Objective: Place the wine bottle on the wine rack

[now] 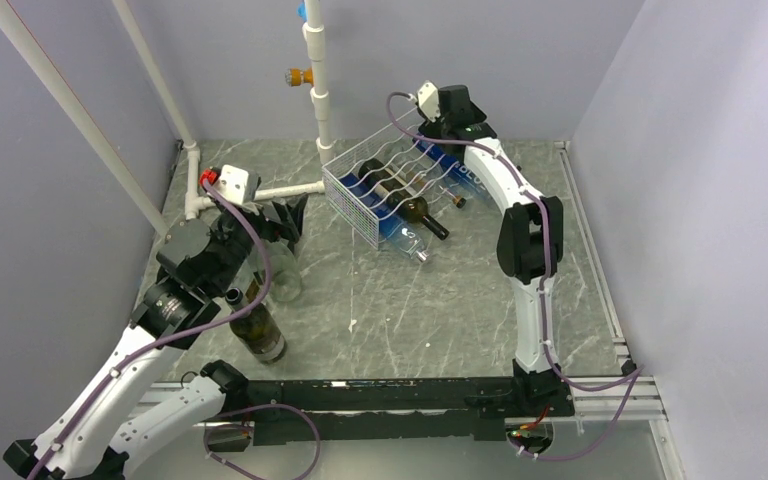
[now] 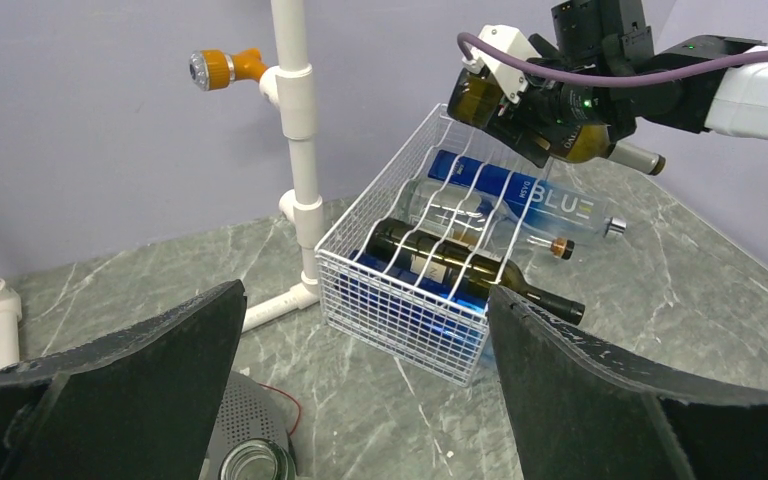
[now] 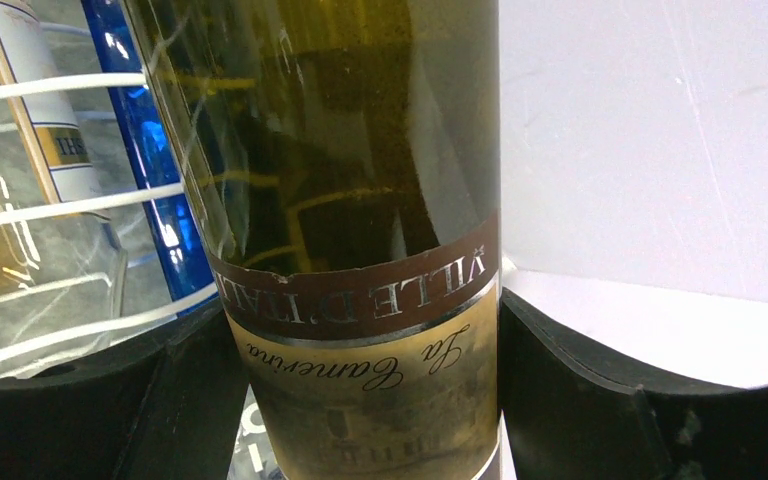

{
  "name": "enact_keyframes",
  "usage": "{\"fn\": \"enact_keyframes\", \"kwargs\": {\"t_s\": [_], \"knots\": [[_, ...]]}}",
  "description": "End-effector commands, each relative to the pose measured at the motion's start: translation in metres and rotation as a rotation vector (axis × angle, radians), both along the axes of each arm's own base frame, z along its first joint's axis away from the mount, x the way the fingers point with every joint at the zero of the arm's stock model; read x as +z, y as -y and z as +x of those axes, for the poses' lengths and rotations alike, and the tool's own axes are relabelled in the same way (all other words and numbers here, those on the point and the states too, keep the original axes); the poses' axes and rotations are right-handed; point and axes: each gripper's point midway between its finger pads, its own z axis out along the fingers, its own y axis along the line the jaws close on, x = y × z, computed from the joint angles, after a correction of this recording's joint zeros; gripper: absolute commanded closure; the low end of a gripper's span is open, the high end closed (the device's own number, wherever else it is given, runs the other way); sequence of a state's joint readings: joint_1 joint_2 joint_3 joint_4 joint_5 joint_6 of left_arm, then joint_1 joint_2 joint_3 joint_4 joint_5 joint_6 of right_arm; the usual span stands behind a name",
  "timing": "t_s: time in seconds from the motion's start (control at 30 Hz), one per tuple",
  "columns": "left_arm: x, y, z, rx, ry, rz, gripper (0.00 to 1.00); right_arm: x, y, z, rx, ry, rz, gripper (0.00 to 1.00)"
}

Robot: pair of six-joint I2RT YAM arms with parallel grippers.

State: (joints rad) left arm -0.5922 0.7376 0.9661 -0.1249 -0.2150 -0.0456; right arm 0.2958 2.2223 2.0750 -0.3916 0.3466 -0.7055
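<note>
Wine bottle (image 3: 360,180): olive-green glass, brown-banded tan label; R gripper (image 3: 380,400) clamped on it above wine rack (image 2: 400,312); L gripper (image 2: 362,340) splayed.

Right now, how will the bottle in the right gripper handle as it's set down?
The bottle looks like smooth glass, so probably slippery and breakable. Its round body may roll unless the rack cradles it.
</note>
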Motion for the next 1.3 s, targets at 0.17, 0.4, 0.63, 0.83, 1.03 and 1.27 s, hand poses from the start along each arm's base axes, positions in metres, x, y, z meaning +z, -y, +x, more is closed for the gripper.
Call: {"fn": "enact_keyframes", "kwargs": {"t_s": [0.17, 0.4, 0.63, 0.83, 1.03, 1.27], "knots": [[0.020, 0.000, -0.004, -0.012, 0.045, -0.030, 0.03, 0.054, -0.008, 0.019, -0.020, 0.150, 0.077, 1.00], [0.021, -0.002, -0.004, -0.007, 0.050, -0.029, 0.03, 0.048, -0.012, 0.027, -0.028, 0.161, 0.073, 1.00], [0.021, -0.001, -0.003, -0.007, 0.047, -0.029, 0.03, 0.037, -0.014, 0.031, -0.033, 0.154, 0.075, 0.92], [0.020, -0.001, -0.003, -0.003, 0.042, -0.023, 0.03, 0.032, -0.012, 0.034, -0.041, 0.157, 0.057, 0.87], [0.020, -0.002, -0.002, 0.002, 0.043, -0.025, 0.03, 0.024, -0.015, 0.034, -0.032, 0.137, 0.070, 0.66], [0.019, 0.000, -0.001, -0.002, 0.036, -0.022, 0.03, 0.018, -0.014, 0.036, -0.028, 0.129, 0.051, 0.52]]}}
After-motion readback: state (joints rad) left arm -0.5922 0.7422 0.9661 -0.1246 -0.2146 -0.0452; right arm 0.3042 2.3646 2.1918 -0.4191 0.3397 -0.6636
